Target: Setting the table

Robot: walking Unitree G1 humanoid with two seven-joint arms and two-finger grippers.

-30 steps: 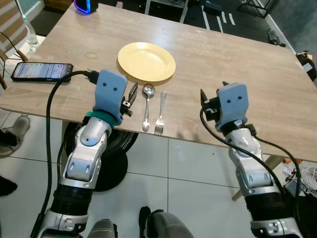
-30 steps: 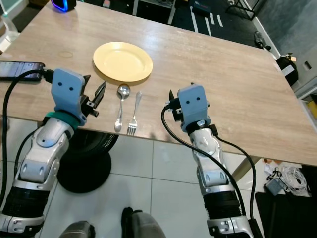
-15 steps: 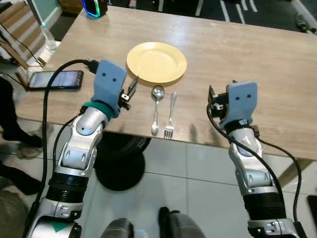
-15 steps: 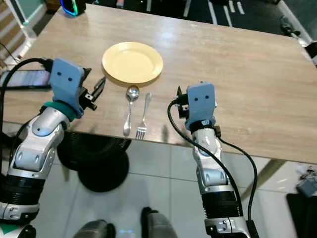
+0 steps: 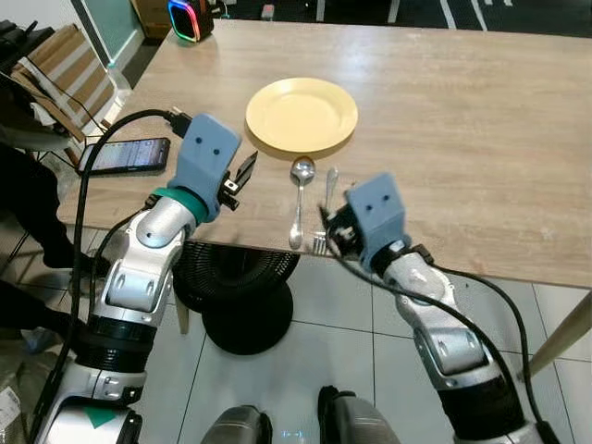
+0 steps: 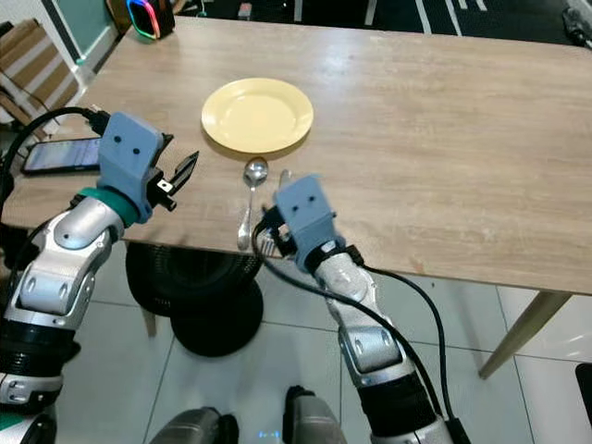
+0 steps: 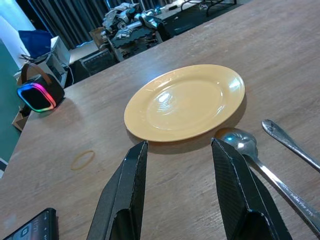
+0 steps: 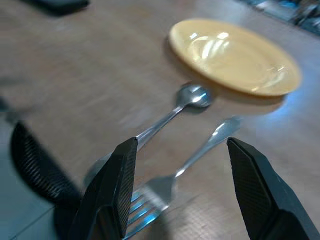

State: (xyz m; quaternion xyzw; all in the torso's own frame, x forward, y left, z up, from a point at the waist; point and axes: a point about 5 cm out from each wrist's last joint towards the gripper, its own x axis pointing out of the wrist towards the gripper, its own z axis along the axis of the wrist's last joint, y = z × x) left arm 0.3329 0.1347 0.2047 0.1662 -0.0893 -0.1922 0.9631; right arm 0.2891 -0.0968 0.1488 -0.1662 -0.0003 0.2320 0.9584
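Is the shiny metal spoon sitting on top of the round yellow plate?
No, the shiny metal spoon lies on the wooden table just beside the round yellow plate, its bowl next to the rim.

Glossy yellow plate (image 5: 301, 115), shiny metal spoon (image 5: 299, 199) and fork (image 5: 325, 211), matt wood-grain table (image 5: 481, 120)

A light wooden worktop (image 5: 462, 120) is seen from above. A yellow plate (image 5: 301, 115) is set on it, with a spoon (image 5: 300, 196) and a fork (image 5: 325, 205) laid side by side just in front, the spoon's bowl toward the plate and the fork's tines at the near edge. A phone (image 5: 126, 154) is placed toward the left edge, and a glowing speaker (image 5: 188, 18) at the far left corner.
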